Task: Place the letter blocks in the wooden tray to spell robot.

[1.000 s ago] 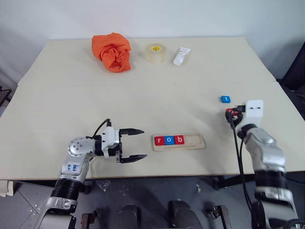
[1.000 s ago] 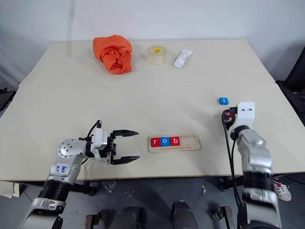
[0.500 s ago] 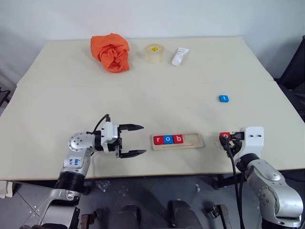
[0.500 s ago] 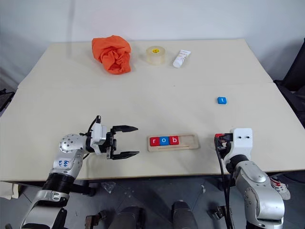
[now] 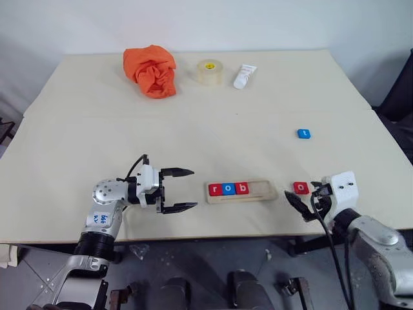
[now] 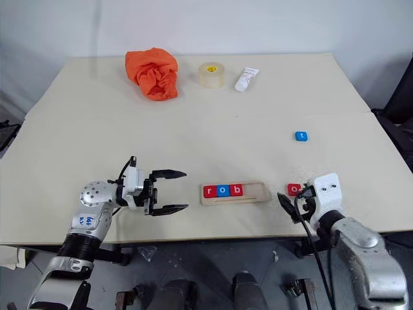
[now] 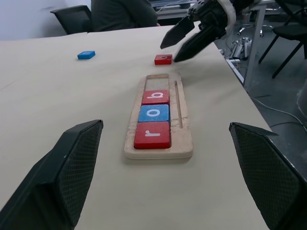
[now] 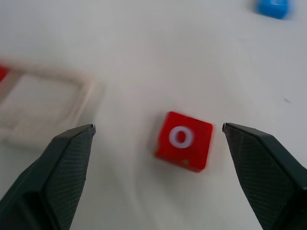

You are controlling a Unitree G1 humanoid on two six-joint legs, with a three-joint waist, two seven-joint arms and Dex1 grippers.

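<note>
Office/lab: desk chairs (image 7: 72,14), worktable (image 5: 258,110).

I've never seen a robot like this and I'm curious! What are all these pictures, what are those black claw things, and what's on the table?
This is a robot with two arms. Two pictures come from cameras in its head, looking down at the table. The other two come from small cameras on its wrists, so you see the black fingers up close.

The claws are its grippers. The left gripper is open and holds nothing. The right gripper is open too, with a red "o" block lying on the table between its fingers, not held.

The wooden tray already has three blocks in it: red "r", blue "o" and red "b". A blue block lies farther away on the table.

At the far edge sit an orange cloth, a tape roll and a white tube.
</note>
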